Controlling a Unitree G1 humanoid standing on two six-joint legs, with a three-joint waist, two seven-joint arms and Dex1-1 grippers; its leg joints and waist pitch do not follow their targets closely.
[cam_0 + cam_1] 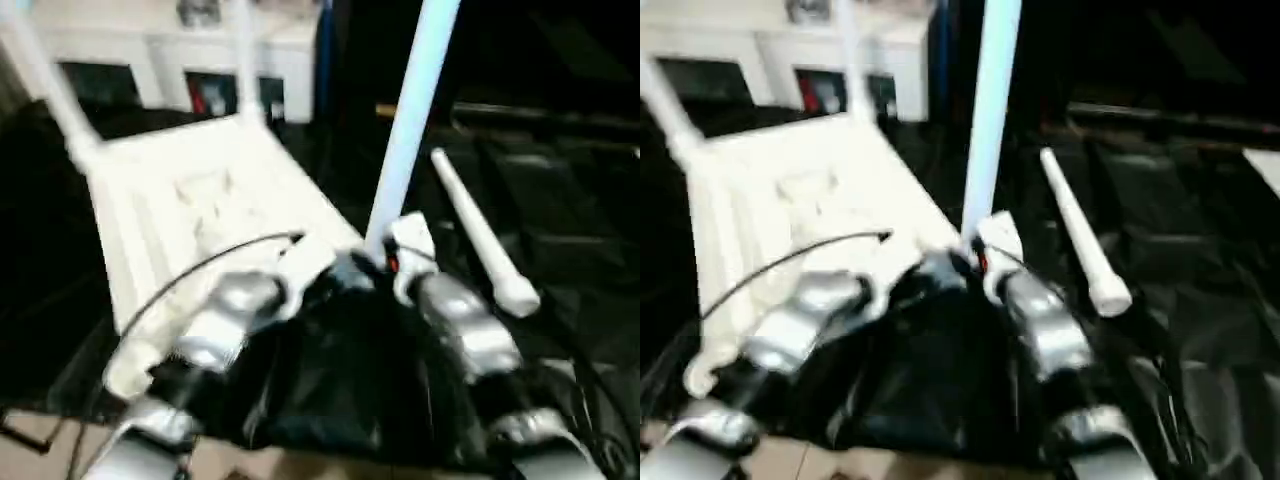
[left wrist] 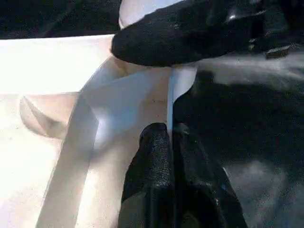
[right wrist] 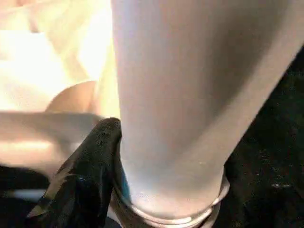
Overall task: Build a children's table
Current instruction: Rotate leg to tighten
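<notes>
The children's table top (image 1: 190,190) lies upside down on black cloth, ribbed underside up. Two white legs (image 1: 45,80) (image 1: 243,55) stand in its far corner sockets. A third leg (image 1: 410,120) stands upright at the near right corner socket. My right gripper (image 1: 385,258) is closed round its base, one black finger (image 3: 92,161) pressed against the tube (image 3: 175,109). My left gripper (image 2: 171,130) is shut on the thin rim (image 2: 173,95) of the top just beside that corner. A fourth leg (image 1: 480,235) lies loose on the cloth to the right.
Black cloth (image 1: 570,210) covers the work area around the top. White shelving (image 1: 160,50) stands at the back. A thin black cable (image 1: 190,272) arcs over my left forearm. Pale floor shows at the near edge (image 1: 40,440).
</notes>
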